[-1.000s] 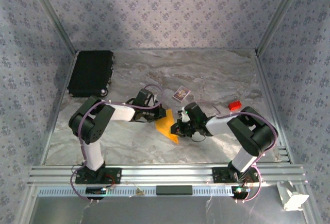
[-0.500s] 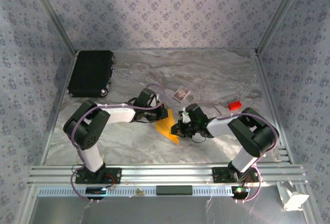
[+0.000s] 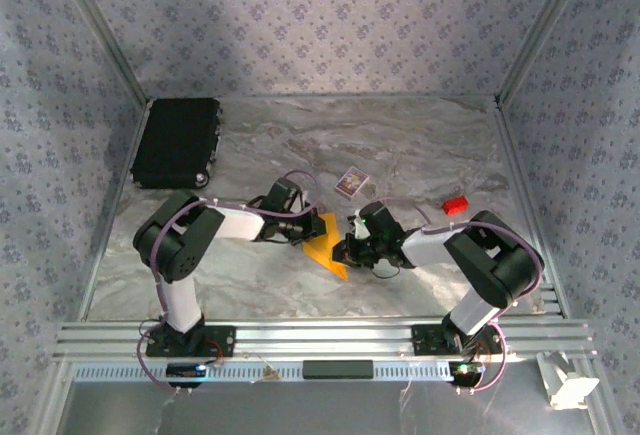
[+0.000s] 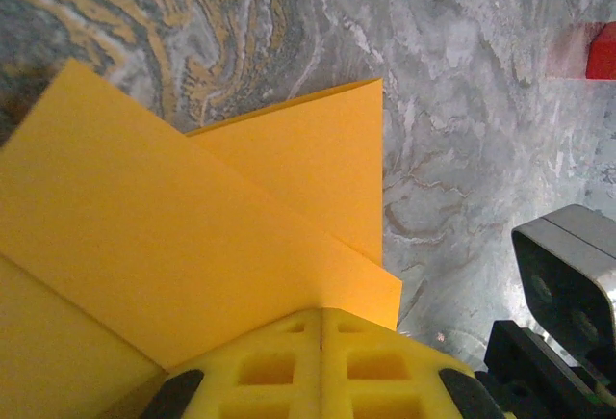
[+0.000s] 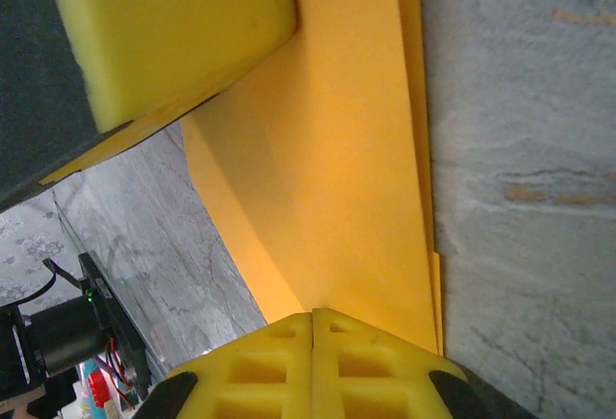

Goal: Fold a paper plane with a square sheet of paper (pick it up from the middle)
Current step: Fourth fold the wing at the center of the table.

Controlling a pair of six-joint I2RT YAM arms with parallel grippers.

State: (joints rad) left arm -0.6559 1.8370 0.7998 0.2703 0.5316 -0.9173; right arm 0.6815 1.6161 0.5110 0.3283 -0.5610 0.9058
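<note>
Orange-yellow and matte, the folded paper sheet (image 4: 221, 226) lies flat mid-table on the grey marbled table (image 3: 420, 145), its crisp-edged layers overlapping in angled flaps. My left end effector (image 4: 320, 315) is clenched, its yellow foam pads meeting at the sheet's edge. The right end effector (image 5: 313, 318) is clenched against the opposite edge. I cannot tell whether either pinches a layer. A small red block (image 3: 456, 205) sits well apart.

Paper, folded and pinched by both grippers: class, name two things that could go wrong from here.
1. The left gripper and right gripper pinch the paper close together; pulling apart might tear it.
2. Its folded layers look slightly offset at one edge, so pressing now may set a crooked crease.
</note>
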